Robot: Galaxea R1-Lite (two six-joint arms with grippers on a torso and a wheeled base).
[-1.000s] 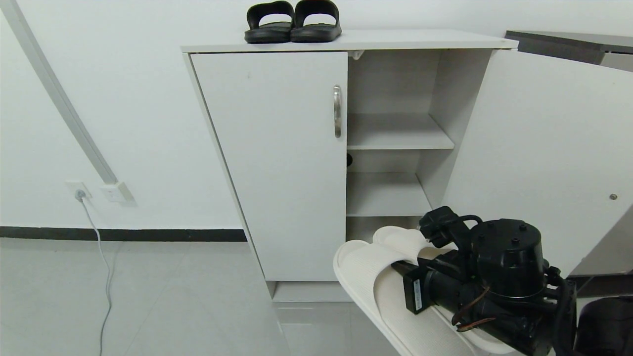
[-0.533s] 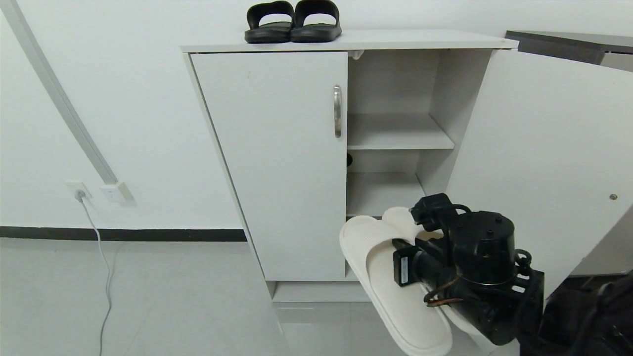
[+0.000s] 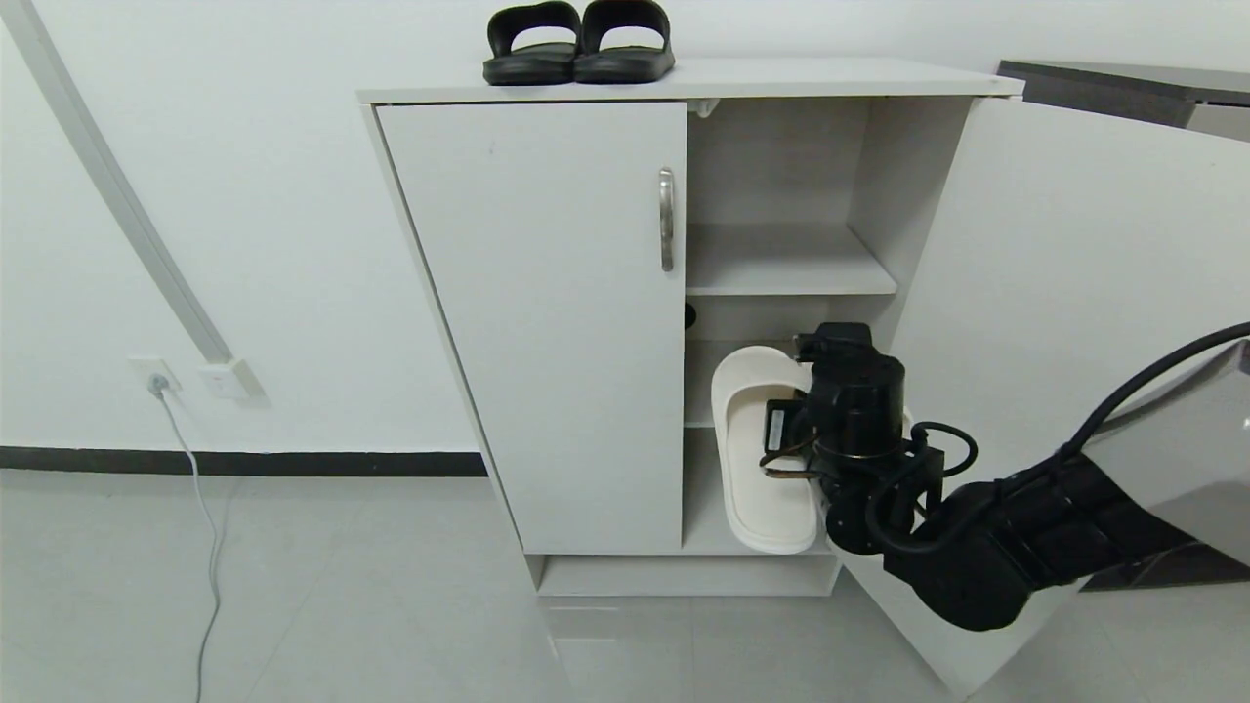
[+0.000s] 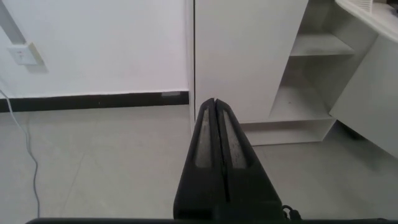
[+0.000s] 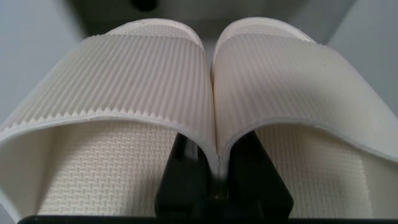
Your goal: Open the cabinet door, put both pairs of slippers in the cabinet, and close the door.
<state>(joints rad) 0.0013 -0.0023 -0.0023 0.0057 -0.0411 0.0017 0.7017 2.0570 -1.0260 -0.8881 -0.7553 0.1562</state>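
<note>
From the head view, the cabinet has its open door swung out on my right and the closed door covering the other half. My right gripper is at the mouth of the cabinet's open half, carrying the white slippers. The pair hangs toe-up: the toes are level with the lower shelf and the heels are down in front of the cabinet's bottom compartment. The black slippers sit side by side on top of the cabinet, above the closed door.

In the left wrist view, my left gripper has its fingers pressed together with nothing between them. It hangs over the floor out in front of the cabinet, on the closed-door side.

In the right wrist view, the right gripper is clamped on the two ribbed straps where the white slippers meet, so one pinch carries both. The toes point into the cabinet's dim interior.

I judge the step in hand to be seating this pair inside the cabinet. To do it well I would tip the soles level with the chosen shelf first, so no toe catches its front edge. Then I would go in straight, between the closed door's edge and the open door. The heels should go fully past the cabinet's front, or the door may not shut. I would let go only once the soles rest flat, since a pinch on strap edges could let one slipper slide. Then I would back straight out.
</note>
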